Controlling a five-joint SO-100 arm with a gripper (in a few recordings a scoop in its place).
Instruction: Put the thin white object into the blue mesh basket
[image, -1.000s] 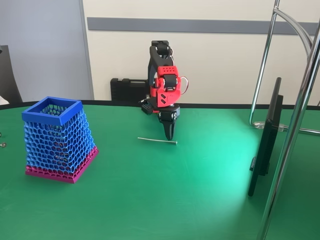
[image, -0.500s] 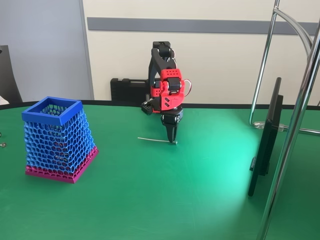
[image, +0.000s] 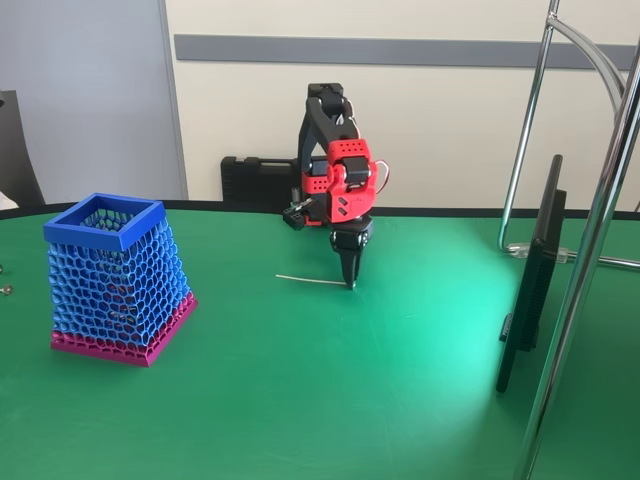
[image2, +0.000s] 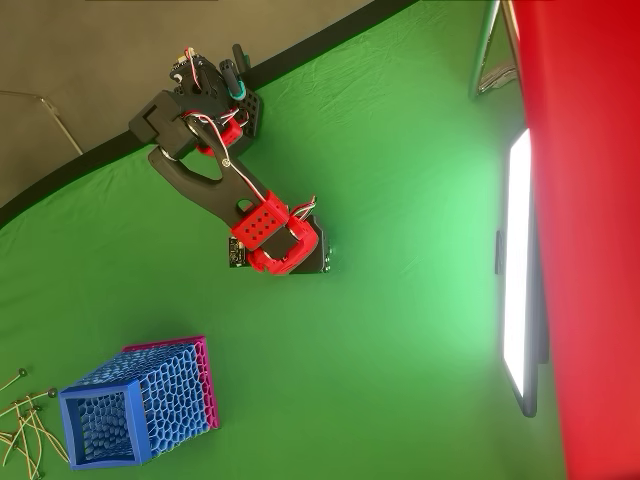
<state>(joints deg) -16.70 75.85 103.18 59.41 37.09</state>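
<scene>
Pincer (image: 349, 283) tip-down at thin white object (image: 312, 281) end, blue mesh basket (image: 117, 278) apart

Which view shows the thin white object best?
The fixed view: the thin white object lies in profile on the green table, its right end at the tool tips. In the overhead view the arm sits above that spot, so I cannot make the stick out.

Your gripper (image: 349, 280) points straight down at the right end of the thin white object (image: 312, 281), tips at the green tabletop (image: 380, 400). The jaws look slightly open around that end, though the stick is too fine to be sure. The stick lies level, reaching left, near the tabletop's far edge. The blue mesh basket (image: 115, 277) stands upright well apart, toward the left edge.
</scene>
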